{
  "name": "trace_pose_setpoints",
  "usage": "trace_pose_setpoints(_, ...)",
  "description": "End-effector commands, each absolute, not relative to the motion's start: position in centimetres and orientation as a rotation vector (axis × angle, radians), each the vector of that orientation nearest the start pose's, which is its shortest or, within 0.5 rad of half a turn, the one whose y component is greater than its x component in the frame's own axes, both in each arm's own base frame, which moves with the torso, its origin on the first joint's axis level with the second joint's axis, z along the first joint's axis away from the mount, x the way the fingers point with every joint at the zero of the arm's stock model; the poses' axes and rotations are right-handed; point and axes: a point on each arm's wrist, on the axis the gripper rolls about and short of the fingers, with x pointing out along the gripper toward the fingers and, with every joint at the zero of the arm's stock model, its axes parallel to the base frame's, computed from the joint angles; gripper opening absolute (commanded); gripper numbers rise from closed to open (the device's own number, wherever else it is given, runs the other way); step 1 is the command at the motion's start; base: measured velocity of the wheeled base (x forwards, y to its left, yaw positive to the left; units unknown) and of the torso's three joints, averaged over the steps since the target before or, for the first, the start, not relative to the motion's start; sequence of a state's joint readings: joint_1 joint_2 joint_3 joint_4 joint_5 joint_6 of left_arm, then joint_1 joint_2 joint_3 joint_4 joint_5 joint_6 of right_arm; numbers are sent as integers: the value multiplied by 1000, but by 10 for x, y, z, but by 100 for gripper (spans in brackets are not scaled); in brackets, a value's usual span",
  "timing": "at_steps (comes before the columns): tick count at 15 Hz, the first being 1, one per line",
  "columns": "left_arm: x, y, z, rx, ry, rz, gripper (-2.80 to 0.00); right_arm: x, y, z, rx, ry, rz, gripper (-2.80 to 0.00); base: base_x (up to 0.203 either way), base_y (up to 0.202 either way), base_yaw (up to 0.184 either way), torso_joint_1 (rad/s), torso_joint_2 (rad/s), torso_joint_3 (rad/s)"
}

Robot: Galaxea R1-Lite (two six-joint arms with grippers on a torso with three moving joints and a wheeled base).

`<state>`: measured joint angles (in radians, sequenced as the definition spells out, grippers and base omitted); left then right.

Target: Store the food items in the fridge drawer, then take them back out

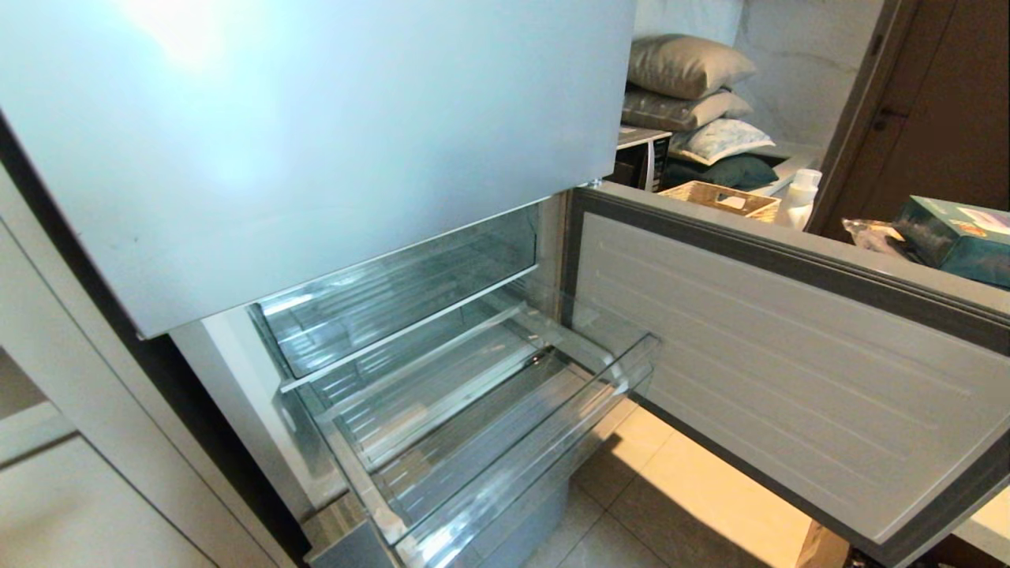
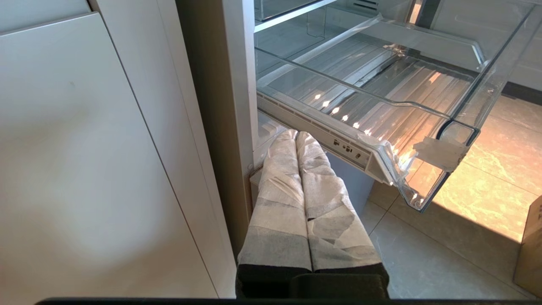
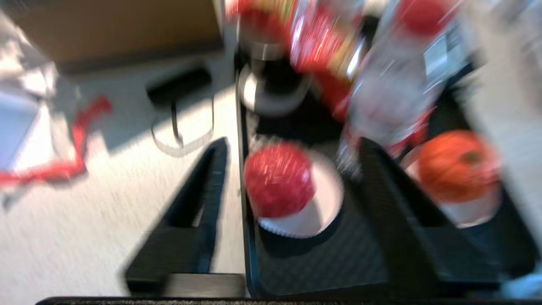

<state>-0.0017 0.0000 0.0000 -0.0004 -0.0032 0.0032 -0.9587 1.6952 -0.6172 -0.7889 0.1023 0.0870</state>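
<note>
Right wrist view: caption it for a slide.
Open right end effector above round red fruit in white cup.

drawer [image 1: 505, 442] is pulled all the way out and wide open on top, so dropping in from above is easy. the fridge door [image 1: 789, 379] swung out on the right boxes in that side, and the upper door [image 1: 316, 142] hangs over the back part. over at the tray [image 3: 322, 262] the right hand [image 3: 292, 190] has its fingers spread either side of the red fruit [image 3: 277, 178], with a bottle [image 3: 389, 97] and the orange one [image 3: 455, 165] crowding close. left hand [image 2: 296, 140] is tucked beside the drawer by the fridge wall
</note>
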Motion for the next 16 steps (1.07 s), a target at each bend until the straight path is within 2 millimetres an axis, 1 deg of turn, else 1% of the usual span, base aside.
trace_pose_setpoints(1, -23, 0, 75, 3, 2, -5, -280, 138, -193, 203, 129, 37, -890, -280, 0, 0, 0, 0, 0, 0)
trace_pose_setpoints(2, -23, 0, 75, 3, 0, -5, -280, 127, -178, 217, 97, -22, -896, -280, 0, 0, 0, 0, 0, 0)
trace_pose_setpoints(4, -23, 0, 75, 3, 0, -5, -280, 106, -140, 245, 27, -155, -871, -280, 0, 0, 0, 0, 0, 0)
trace_pose_setpoints(5, -23, 0, 75, 3, 1, -5, -280, 98, -116, 257, -4, -223, -821, -280, 0, 0, 0, 0, 0, 0)
trace_pose_setpoints(6, -23, 0, 75, 3, 0, -5, -280, 91, -90, 265, -24, -276, -736, -280, 0, 0, 0, 0, 0, 0)
trace_pose_setpoints(7, -23, 0, 75, 3, 1, -5, -280, 86, -67, 268, -28, -297, -625, -280, 0, 0, 0, 0, 0, 0)
trace_pose_setpoints(8, -23, 0, 75, 3, 0, -5, -280, 75, -44, 268, -31, -304, -510, -280, 0, 0, 0, 0, 0, 0)
trace_pose_setpoints(9, -23, 0, 75, 3, 0, -5, -280, 57, -25, 263, -34, -302, -415, -280, 0, 0, 0, 0, 0, 0)
trace_pose_setpoints(10, -23, 0, 75, 3, 0, -5, -280, 39, -13, 253, -32, -275, -331, -280, 0, 0, 0, 0, 0, 0)
trace_pose_setpoints(11, -23, 0, 75, 3, 1, -5, -280, 24, -6, 238, -27, -222, -265, -280, 0, 0, 0, 0, 0, 0)
trace_pose_setpoints(12, -23, 0, 75, 3, 1, -5, -280, 11, -3, 216, -28, -141, -208, -280, 0, 0, 0, 0, 0, 0)
trace_pose_setpoints(13, -23, 0, 75, 3, 0, -5, -280, 3, -1, 190, -41, -48, -166, -280, 0, 0, 0, 0, 0, 0)
trace_pose_setpoints(15, -23, 0, 75, 3, 1, -5, -280, 0, -1, 137, -101, 104, -103, -280, 0, 0, 0, 0, 0, 0)
trace_pose_setpoints(16, -23, 0, 75, 3, 0, -5, -280, -2, 0, 114, -132, 156, -75, -280, 0, 0, 0, 0, 0, 0)
